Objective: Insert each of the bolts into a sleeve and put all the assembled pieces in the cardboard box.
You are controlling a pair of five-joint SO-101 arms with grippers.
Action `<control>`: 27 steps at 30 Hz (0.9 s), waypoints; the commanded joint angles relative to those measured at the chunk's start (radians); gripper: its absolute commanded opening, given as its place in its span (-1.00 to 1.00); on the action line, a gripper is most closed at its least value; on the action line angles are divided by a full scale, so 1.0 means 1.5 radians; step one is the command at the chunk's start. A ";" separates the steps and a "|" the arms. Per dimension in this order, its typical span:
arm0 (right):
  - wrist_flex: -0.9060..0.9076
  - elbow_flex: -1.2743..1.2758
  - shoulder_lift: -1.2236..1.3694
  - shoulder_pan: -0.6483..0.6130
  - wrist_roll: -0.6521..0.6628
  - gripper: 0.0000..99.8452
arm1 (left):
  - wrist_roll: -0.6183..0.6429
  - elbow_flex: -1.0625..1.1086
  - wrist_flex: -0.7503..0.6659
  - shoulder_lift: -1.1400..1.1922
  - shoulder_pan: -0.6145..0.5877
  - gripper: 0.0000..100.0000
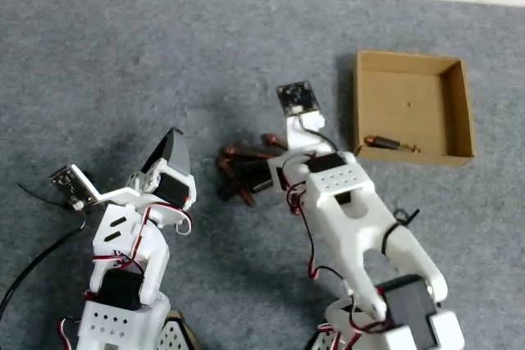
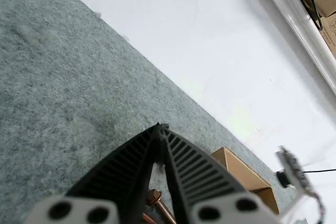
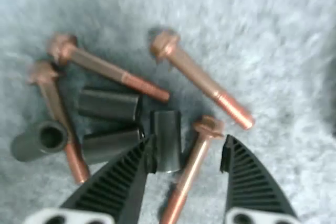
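The loose bolts point(image 3: 107, 72) and sleeves point(image 3: 107, 103) lie in one heap on the grey mat point(image 1: 98, 55), between the two arms and left of the cardboard box point(image 1: 410, 100). Four copper bolts and four dark sleeves can be counted. They lie flat at crossed angles, and an end-on sleeve point(image 3: 41, 140) at the heap's edge shows its open bore.

The right gripper point(image 3: 189, 142) hangs low over the heap with its jaws well apart, grasping nothing. Between them lies a single bolt point(image 3: 195, 156). Its long axis runs along the gripper's own, with the flanged head toward the fingertips and the shank back toward the wrist. A short sleeve point(image 3: 167, 140) lies parallel just beside this bolt, against the inner face of one finger point(image 3: 126, 177); whether they touch cannot be told.

The box stands to the right of the heap and a little farther off. Inside it, an assembled piece point(image 1: 392, 144) lies along the near wall by the left corner, with its long axis left to right.

The left gripper point(image 2: 160, 128) is clenched with its tips together on nothing. It is raised above the mat left of the heap and points toward the far side.
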 commanded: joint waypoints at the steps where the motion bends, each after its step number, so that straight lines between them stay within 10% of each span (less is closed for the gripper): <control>1: -0.016 -0.031 -0.022 -0.026 0.005 -0.62 | 0.006 0.014 -0.003 -0.001 -0.004 -0.98; 27: -0.062 -0.050 0.151 -0.029 0.049 -0.62 | 0.006 0.014 -0.003 -0.001 0.010 -0.98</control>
